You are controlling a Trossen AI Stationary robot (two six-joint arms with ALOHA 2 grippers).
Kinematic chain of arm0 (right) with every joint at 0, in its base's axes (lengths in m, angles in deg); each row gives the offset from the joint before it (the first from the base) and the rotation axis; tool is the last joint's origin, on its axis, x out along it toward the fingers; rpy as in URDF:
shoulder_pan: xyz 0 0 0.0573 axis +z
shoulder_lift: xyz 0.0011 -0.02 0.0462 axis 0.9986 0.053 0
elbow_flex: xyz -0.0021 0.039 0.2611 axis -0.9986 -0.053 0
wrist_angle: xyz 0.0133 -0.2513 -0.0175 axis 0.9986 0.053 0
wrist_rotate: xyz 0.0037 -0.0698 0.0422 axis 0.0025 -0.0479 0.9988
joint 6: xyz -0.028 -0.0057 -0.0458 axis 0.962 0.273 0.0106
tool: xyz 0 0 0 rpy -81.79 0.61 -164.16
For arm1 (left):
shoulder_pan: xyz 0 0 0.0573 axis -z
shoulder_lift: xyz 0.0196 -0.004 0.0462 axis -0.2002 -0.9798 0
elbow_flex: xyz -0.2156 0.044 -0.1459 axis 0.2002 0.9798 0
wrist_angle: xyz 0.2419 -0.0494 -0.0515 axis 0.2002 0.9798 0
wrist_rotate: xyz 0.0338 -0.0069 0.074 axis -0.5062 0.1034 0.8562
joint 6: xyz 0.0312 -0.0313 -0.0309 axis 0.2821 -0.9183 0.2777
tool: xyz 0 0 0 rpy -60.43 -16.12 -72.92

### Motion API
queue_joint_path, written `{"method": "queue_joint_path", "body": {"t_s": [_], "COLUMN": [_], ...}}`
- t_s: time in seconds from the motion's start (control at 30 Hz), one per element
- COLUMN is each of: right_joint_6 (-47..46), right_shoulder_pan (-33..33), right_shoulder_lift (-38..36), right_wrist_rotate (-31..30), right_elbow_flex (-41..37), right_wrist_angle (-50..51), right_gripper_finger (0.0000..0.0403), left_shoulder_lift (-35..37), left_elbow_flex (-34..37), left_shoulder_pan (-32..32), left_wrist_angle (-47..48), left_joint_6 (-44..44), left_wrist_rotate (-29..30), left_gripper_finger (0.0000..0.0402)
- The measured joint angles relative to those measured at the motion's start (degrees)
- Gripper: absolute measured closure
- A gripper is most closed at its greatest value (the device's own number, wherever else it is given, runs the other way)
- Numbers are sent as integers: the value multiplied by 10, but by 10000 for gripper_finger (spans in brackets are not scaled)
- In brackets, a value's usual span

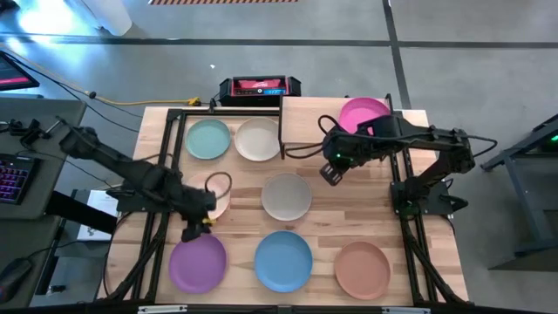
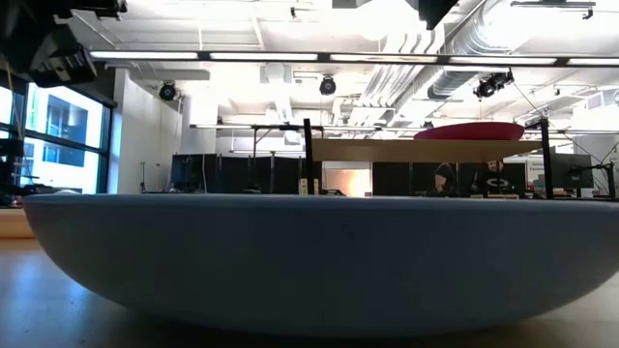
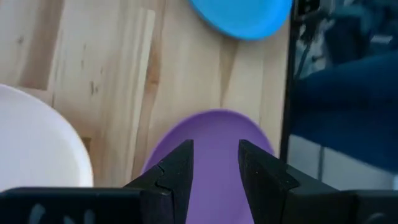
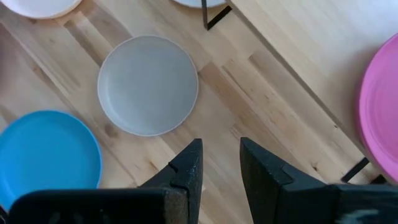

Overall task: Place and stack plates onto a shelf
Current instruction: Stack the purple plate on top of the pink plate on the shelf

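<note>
The magenta plate (image 1: 362, 112) is set on the shelf (image 1: 307, 120); seven remain on the bench (image 1: 331, 228). Both grippers, left gripper (image 1: 193, 230) and right gripper (image 1: 331, 173), are held open, empty. A shallow rim could be missed.

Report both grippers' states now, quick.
Left gripper: open, empty, above the purple plate.
Right gripper: open, empty, over bare tabletop near the grey plate.
</note>
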Motion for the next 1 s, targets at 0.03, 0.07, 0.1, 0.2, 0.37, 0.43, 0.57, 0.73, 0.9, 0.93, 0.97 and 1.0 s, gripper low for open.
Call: {"method": "queue_joint_path", "body": {"t_s": [0.03, 0.07, 0.1, 0.2, 0.37, 0.43, 0.57, 0.73, 0.9, 0.93, 0.97, 1.0], "right_joint_6": [4, 9, 13, 18, 32, 34, 35, 36, 41, 45, 47, 48], "right_shoulder_pan": [1, 2, 3, 4, 4, 4, 4, 4, 4, 4, 4, 4], "right_shoulder_lift": [0, 0, 0, 0, 0, 0, 0, 0, 0, 0, 0, 0], "right_wrist_rotate": [0, 0, 2, 4, 4, 4, 4, 4, 4, 4, 4, 4], "right_elbow_flex": [0, 0, 0, 0, 0, 0, 0, 0, 0, 0, 0, 0], "right_wrist_angle": [0, 0, 0, 2, 3, 3, 2, 2, 2, 2, 2, 2], "right_gripper_finger": [318, 318, 318, 318, 318, 318, 318, 318, 318, 318, 318, 318], "left_shoulder_lift": [-10, -22, -34, -67, -116, -134, -168, -211, -238, -241, -243, -245], "left_elbow_flex": [0, 0, 0, 0, 0, 0, 0, 0, 0, 0, 0, 0], "left_shoulder_pan": [9, 17, 25, 43, 60, 64, 65, 65, 64, 64, 64, 64], "left_wrist_angle": [-6, -17, -27, -40, -43, -44, -44, -44, -44, -44, -44, -43], "left_joint_6": [4, 7, 11, 22, 30, 41, 50, 55, 54, 54, 55, 56], "left_wrist_rotate": [4, 5, 6, 8, 18, 19, 19, 45, 66, 69, 70, 73], "left_gripper_finger": [284, 284, 284, 284, 284, 284, 284, 284, 284, 284, 284, 284]}}
